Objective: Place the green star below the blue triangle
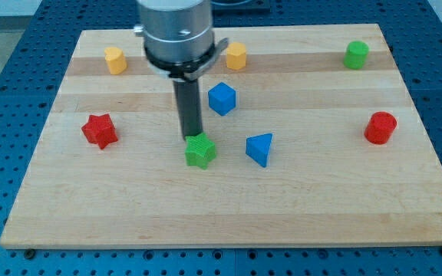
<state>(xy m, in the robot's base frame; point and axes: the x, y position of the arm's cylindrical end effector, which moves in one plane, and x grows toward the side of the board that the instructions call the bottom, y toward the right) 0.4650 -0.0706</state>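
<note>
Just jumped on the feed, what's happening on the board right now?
My tip is down against the top edge of the green star, near the board's middle. The blue triangle sits just to the star's right at about the same level, so the star is beside it, not yet below it. A blue cube lies above them; the other blocks sit out near the edges of the wooden board.

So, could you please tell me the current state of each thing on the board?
My tip: at the green star's top edge.
Green star: left of the blue triangle, not below.
Blue triangle: free.
Blue cube: free.
Red star: free.
Red cylinder: upright.
Green cylinder: upright.
Two yellow blocks: free.
</note>
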